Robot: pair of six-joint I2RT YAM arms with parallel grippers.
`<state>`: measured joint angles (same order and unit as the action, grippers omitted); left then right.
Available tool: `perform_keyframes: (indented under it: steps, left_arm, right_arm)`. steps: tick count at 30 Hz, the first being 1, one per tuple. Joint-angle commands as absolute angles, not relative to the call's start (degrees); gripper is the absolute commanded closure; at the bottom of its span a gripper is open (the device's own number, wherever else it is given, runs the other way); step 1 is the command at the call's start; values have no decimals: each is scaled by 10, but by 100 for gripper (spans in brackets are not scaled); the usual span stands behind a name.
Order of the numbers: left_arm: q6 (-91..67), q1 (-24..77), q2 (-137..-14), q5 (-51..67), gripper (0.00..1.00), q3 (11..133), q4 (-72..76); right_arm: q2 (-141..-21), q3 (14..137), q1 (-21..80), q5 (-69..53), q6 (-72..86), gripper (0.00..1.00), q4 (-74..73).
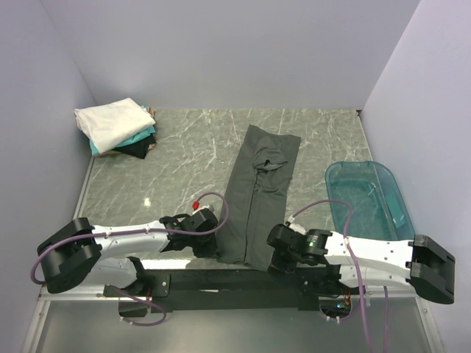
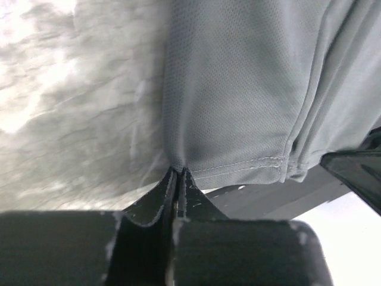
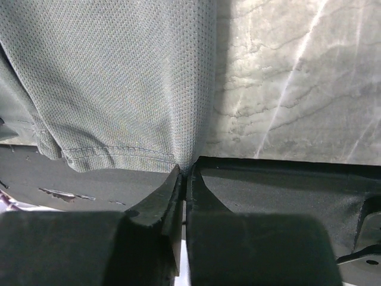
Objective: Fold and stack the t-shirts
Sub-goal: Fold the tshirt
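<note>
A dark charcoal-grey t-shirt (image 1: 259,193) lies as a long narrow strip down the middle of the marble table, its near hem at the front edge. My left gripper (image 1: 215,248) is shut on the hem's left corner (image 2: 178,165). My right gripper (image 1: 271,259) is shut on the hem's right corner (image 3: 186,165). A stack of folded shirts sits at the far left corner: white (image 1: 112,120) on top, teal (image 1: 140,137) under it, black (image 1: 134,149) at the bottom.
A translucent blue plastic tub (image 1: 368,197) stands at the right of the table. A black rail (image 1: 221,281) runs along the near edge under the arms. Grey walls close in the left, back and right sides.
</note>
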<state>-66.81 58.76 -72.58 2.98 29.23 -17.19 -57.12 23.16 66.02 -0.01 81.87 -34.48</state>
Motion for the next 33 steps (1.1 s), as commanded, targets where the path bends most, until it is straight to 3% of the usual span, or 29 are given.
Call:
perform_keyframes:
  steps: [1,14,33]
  left_arm:
    - [-656,588,-741,44,99,281,-156]
    - [-689,588,-629,2,99,282,-247]
    - [-689,587,-588,11,99,294,-205]
  right_arm:
    - [-560,224,664,18,820,99,-387]
    - [-550,250,679,11,830,100,-400]
    - [-530,316,737,88,898,100,-487]
